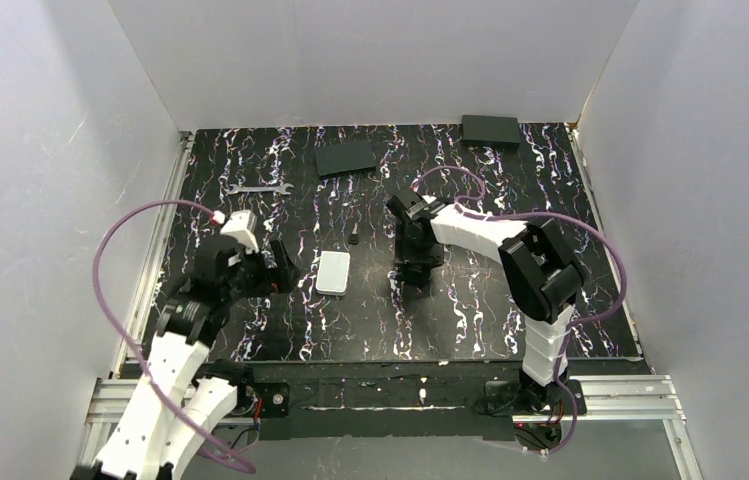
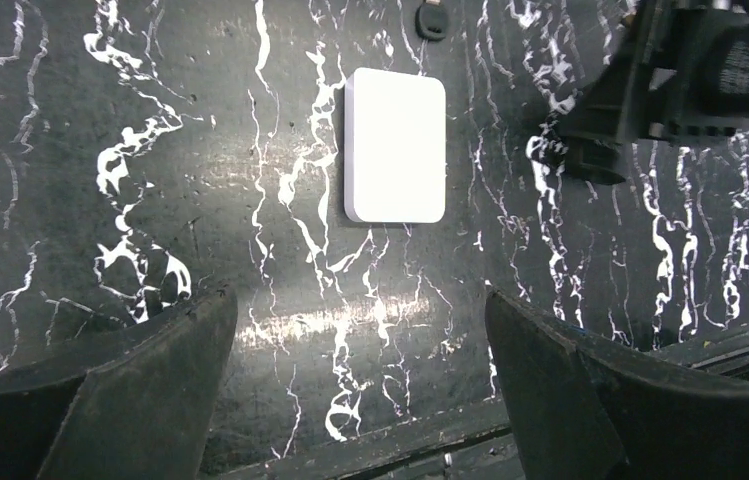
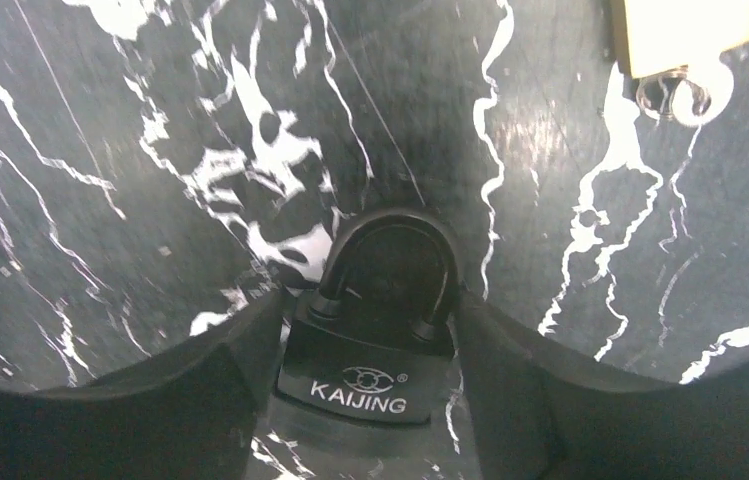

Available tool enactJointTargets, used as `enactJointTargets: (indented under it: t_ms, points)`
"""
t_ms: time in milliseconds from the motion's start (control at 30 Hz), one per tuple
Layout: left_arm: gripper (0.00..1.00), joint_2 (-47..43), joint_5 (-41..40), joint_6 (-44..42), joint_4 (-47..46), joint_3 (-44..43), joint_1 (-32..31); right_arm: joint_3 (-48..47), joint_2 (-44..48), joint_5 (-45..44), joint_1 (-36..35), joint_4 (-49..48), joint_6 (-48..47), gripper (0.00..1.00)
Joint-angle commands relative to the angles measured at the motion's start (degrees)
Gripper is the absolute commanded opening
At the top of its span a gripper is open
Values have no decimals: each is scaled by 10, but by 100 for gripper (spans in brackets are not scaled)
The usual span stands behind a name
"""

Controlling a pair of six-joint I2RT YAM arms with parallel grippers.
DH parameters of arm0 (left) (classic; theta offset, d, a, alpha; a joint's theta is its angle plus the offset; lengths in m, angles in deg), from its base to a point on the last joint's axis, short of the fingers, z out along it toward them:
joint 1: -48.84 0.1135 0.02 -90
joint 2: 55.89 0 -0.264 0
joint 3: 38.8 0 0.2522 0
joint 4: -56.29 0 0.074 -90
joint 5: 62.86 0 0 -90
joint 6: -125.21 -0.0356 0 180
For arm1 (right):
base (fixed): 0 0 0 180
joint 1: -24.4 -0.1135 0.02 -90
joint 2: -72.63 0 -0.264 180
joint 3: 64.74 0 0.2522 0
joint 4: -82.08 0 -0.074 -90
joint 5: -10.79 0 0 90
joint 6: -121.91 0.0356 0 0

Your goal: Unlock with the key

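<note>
While right gripper (image 3: 366, 325) opens around the KAIJING padlock (image 3: 365, 378), key (image 2: 432, 19) lies untouched; left gripper (image 2: 355, 312) spread, empty. Pickup, insertion, turn remain.

Our left end effector (image 2: 357, 300) hangs with fingers spread wide; our right end effector (image 3: 365, 310), pointed down, opens around a black padlock (image 3: 362, 378).

dim wrist views, glare on glossy table (image 2: 280, 325), near edges seemingly blurred
</note>
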Motion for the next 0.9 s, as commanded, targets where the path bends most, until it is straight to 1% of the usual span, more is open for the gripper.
enactJointTargets:
  t_ms: [0,67,133,233,267,300,367,500,667,867]
  points:
    - [91,111,22,19,-51,-10,-3,29,47,27,-2,7,-43,78]
    - [90,172,18,13,-61,-40,-13,23,63,25,-2,15,-55,82]
    - [89,231,6,-3,-67,-76,-30,19,82,26,-2,19,-66,83]
    - [87,326,-40,-41,-71,-143,-63,22,120,21,-2,23,-72,83]
    - [85,377,-44,-53,-64,-180,-72,34,144,21,-2,21,-74,83]
    - [85,406,-59,-60,-54,-205,-75,41,158,19,-2,21,-75,84]
    - [82,469,-61,-72,-35,-254,-82,60,190,15,-3,20,-77,84]
    - [78,567,-92,-99,-23,-332,-108,101,255,5,-2,19,-82,85]
    - [74,688,-109,-120,30,-446,-133,150,326,2,-2,10,-85,85]
    - [73,784,-123,-134,59,-535,-159,190,375,11,-2,5,-80,85]
